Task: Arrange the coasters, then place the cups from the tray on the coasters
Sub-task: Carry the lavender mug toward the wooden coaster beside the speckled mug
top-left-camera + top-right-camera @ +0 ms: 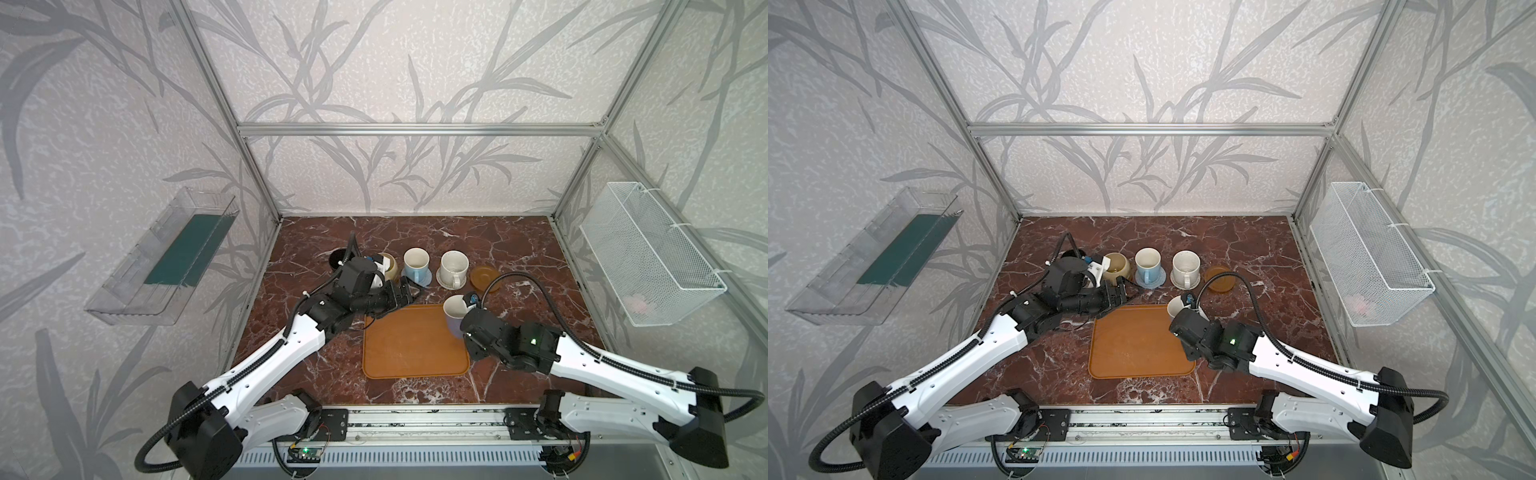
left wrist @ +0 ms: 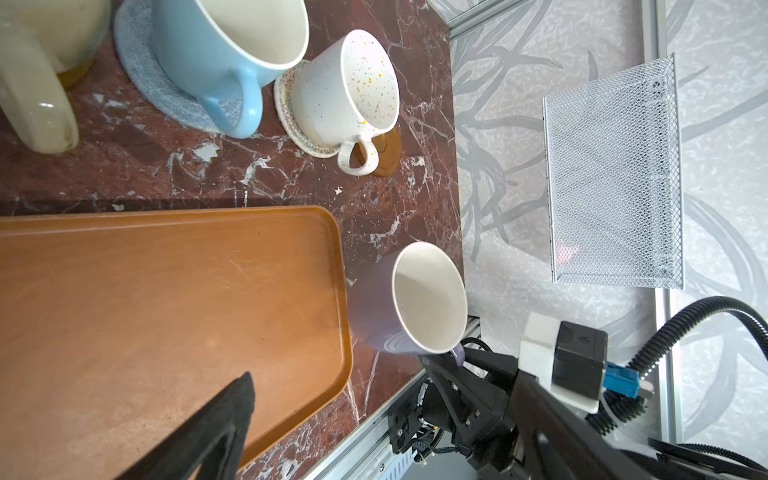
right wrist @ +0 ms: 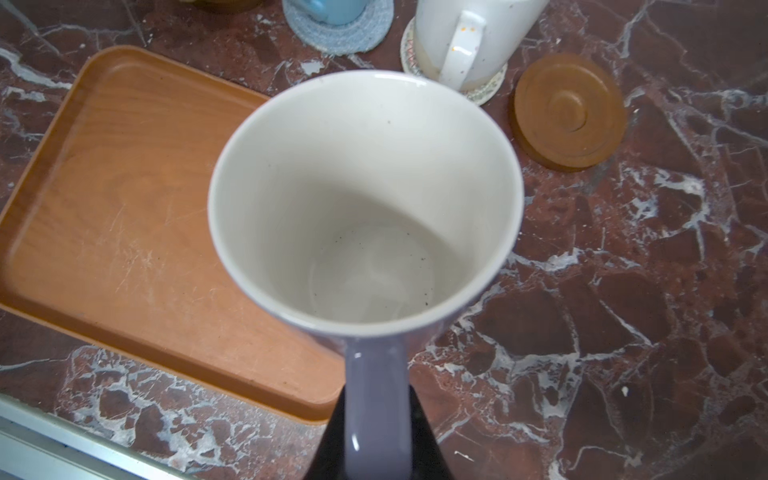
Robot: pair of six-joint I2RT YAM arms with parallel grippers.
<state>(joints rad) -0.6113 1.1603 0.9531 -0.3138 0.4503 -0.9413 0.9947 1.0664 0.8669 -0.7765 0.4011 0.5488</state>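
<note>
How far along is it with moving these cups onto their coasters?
Nearly done. The tray is empty; the cream-yellow cup, light blue cup and speckled white cup stand on coasters, and a dark cup is mostly hidden behind the left arm. In hand: the right fingers hold the lavender cup by its handle. Left: setting it on the bare brown coaster.

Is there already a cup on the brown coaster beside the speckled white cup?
No, in the right wrist view the brown coaster lies bare, and the lavender cup is beside it, not on it.
</note>
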